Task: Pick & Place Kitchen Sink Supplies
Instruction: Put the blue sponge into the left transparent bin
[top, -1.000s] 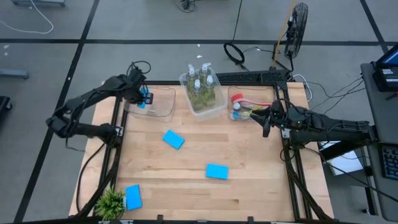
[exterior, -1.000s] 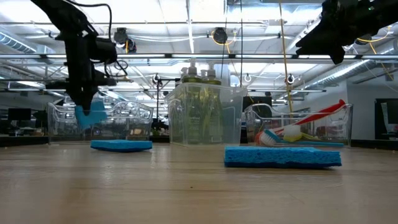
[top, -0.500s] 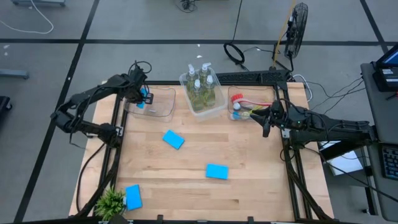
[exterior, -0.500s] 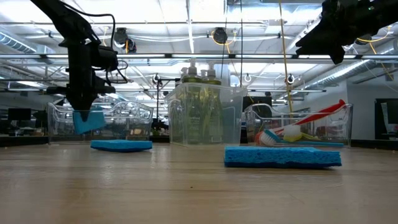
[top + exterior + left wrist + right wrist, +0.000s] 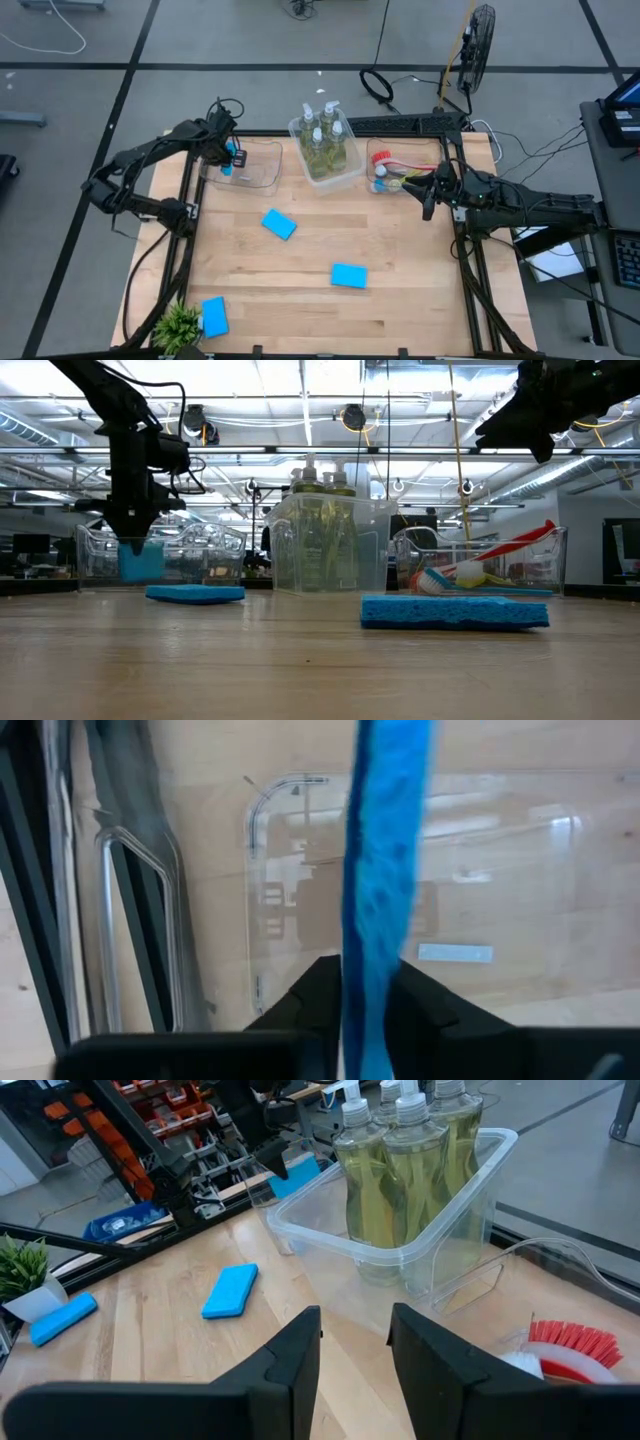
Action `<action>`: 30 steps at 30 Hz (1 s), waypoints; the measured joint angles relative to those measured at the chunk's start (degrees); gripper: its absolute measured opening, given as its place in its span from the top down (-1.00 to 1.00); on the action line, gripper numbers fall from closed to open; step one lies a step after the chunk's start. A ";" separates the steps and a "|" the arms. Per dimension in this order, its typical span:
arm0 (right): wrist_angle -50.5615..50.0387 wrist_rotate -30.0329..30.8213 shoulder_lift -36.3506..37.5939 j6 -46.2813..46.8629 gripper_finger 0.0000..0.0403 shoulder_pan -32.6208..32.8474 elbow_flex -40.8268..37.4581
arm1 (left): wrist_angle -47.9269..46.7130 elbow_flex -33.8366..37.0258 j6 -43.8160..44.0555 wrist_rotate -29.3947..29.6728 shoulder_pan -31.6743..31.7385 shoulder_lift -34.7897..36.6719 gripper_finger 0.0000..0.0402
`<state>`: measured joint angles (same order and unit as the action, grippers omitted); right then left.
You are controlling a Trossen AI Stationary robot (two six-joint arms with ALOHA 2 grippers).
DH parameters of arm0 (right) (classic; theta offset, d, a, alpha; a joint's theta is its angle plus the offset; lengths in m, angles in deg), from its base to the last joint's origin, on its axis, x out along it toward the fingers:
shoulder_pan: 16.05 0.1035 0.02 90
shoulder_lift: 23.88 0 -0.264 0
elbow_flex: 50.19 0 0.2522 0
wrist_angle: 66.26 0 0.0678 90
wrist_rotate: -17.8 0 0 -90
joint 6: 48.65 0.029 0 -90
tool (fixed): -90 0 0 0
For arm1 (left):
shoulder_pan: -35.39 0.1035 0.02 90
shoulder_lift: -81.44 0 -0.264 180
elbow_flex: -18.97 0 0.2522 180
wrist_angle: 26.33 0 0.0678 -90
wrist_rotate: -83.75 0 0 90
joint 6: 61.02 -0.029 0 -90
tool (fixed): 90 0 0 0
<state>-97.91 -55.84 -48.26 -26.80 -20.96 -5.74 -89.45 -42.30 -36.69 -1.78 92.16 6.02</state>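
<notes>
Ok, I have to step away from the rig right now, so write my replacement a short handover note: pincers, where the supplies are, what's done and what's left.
Left pincer: shut on a blue sponge, held edge-up over the clear left bin, not yet released.
Right pincer: open, empty, waiting at the table's right edge by the brush bin.
Done: soap bottles stand in the middle bin; brushes lie in the brush bin.
Left: drop the held sponge, then fetch three sponges from the table: centre-left, centre, and beside the potted plant.
</notes>
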 joint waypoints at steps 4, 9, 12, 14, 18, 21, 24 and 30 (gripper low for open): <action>0.00 -0.02 0.00 0.00 0.45 0.00 0.00 | -0.06 0.00 -0.21 0.01 -0.02 0.00 0.50; 0.01 -0.02 0.00 0.00 0.45 0.00 0.00 | -0.08 0.00 -0.23 0.01 -0.02 0.00 0.29; 0.00 -0.05 0.00 0.00 0.45 0.00 0.00 | -0.14 0.00 -0.33 0.01 -0.02 0.00 0.20; 0.00 -0.11 0.00 0.00 0.45 0.02 0.00 | -0.29 0.00 -0.50 -0.17 -0.02 0.03 0.16; 0.01 -0.12 0.00 0.00 0.45 0.02 0.00 | -1.03 0.00 -0.50 -1.20 -0.02 1.17 0.16; 0.02 -0.13 0.00 0.00 0.45 0.01 0.00 | -2.50 0.00 -0.23 -2.77 -0.02 3.38 0.21; 0.02 -0.13 0.00 0.00 0.45 0.00 0.00 | -4.07 0.00 0.65 -5.91 -0.04 6.82 0.27; 0.02 -0.13 -0.02 -0.02 0.46 0.01 0.00 | -4.21 0.00 6.35 -14.43 -3.12 15.78 0.34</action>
<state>-97.90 -55.98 -48.28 -26.82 -20.95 -5.74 -93.66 -42.30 -30.34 -16.22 89.04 21.80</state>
